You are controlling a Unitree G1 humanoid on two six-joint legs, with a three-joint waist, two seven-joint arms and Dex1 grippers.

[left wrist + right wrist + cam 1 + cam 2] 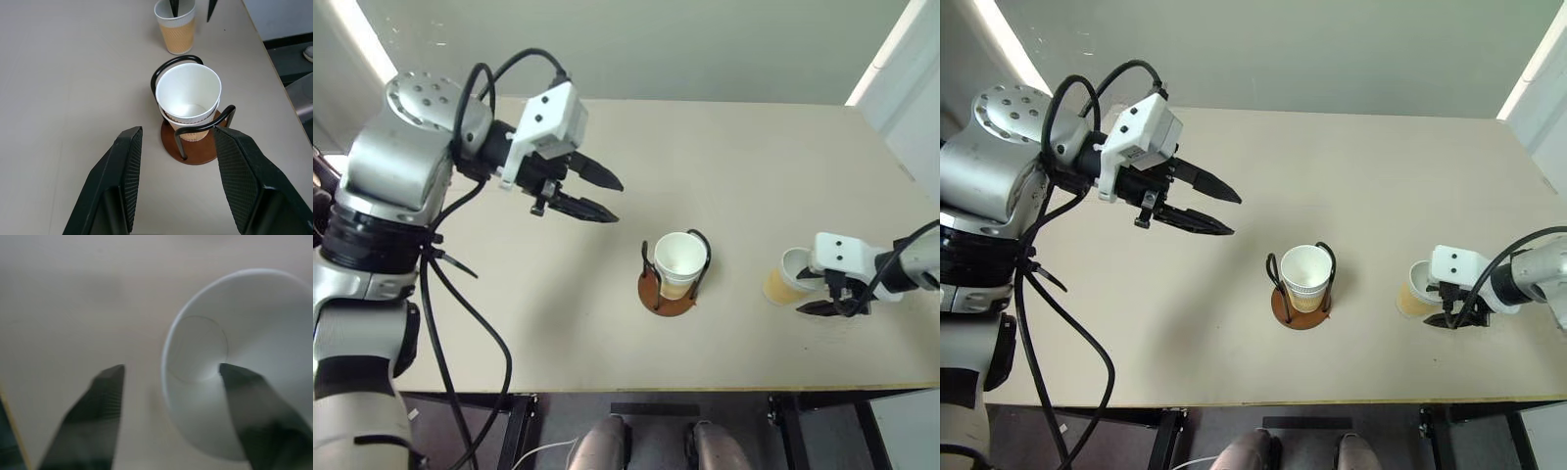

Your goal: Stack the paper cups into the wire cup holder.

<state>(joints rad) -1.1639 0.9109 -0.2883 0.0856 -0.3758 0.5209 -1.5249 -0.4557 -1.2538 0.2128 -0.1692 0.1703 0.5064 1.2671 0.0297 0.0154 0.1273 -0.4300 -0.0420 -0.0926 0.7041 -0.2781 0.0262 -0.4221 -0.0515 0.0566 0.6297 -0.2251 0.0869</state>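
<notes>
The wire cup holder (pixel 658 300) stands at the table's middle near the front, a brown disc with black wire loops. Two nested paper cups (pixel 188 93) sit upright inside it. Another paper cup (pixel 785 282) stands on the table to the right. My right gripper (pixel 818 305) is at this cup, open, with one finger (pixel 244 396) inside the rim and the other outside, short of the wall. My left gripper (pixel 619 201) hangs open and empty above the table, left of and behind the holder, pointing toward it.
The beige table (pixel 754 166) ends just in front of the holder but runs on well to the right of the lone cup. A pale wall lies behind the far edge. Black cables hang from my left arm (pixel 460 294).
</notes>
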